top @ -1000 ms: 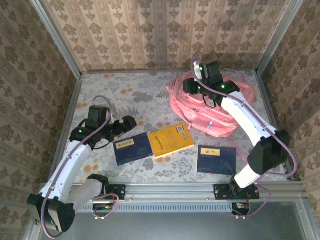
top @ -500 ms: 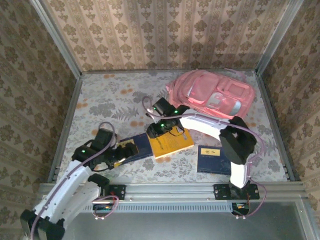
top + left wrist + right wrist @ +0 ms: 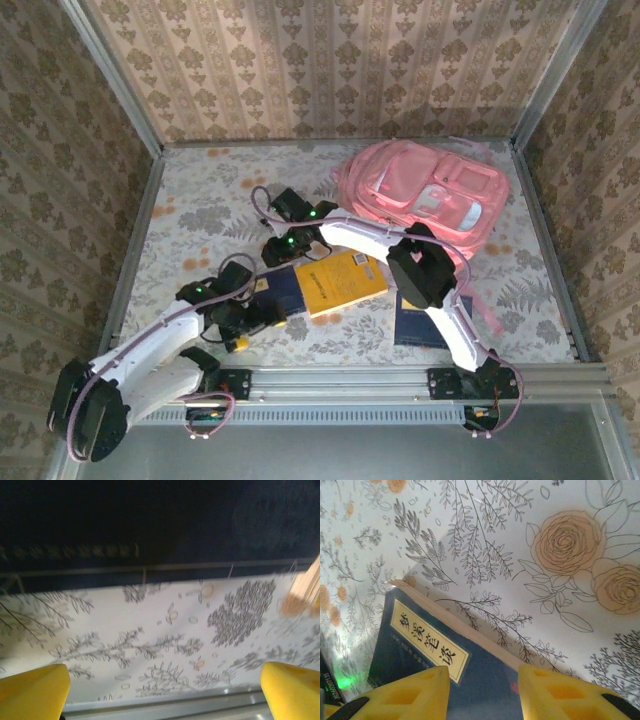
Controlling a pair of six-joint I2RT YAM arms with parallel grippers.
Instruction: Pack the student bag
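The student bag (image 3: pixel 425 195), a pink backpack, lies flat at the back right of the table, with no gripper on it. A dark blue book (image 3: pixel 283 290) lies left of centre, beside an orange book (image 3: pixel 342 280). My right gripper (image 3: pixel 274 252) hovers over the blue book's far end. In the right wrist view this gripper (image 3: pixel 485 692) is open, and the blue book (image 3: pixel 420 660) with its yellow label lies below the yellow fingers (image 3: pixel 405 695). My left gripper (image 3: pixel 260 330) is wide open at the book's near side. The blue book (image 3: pixel 150 520) sits ahead of the left gripper (image 3: pixel 160 692).
A second dark blue book (image 3: pixel 432 322) lies at the front right, partly under my right arm. The metal rail (image 3: pixel 150 706) of the table's near edge runs just below my left fingers. Patterned walls enclose the floral table (image 3: pixel 200 200) on three sides.
My right arm has swung from the bag leftwards and down to the blue book. The bag now lies flat. My left arm has drawn nearer, to the book's front edge.
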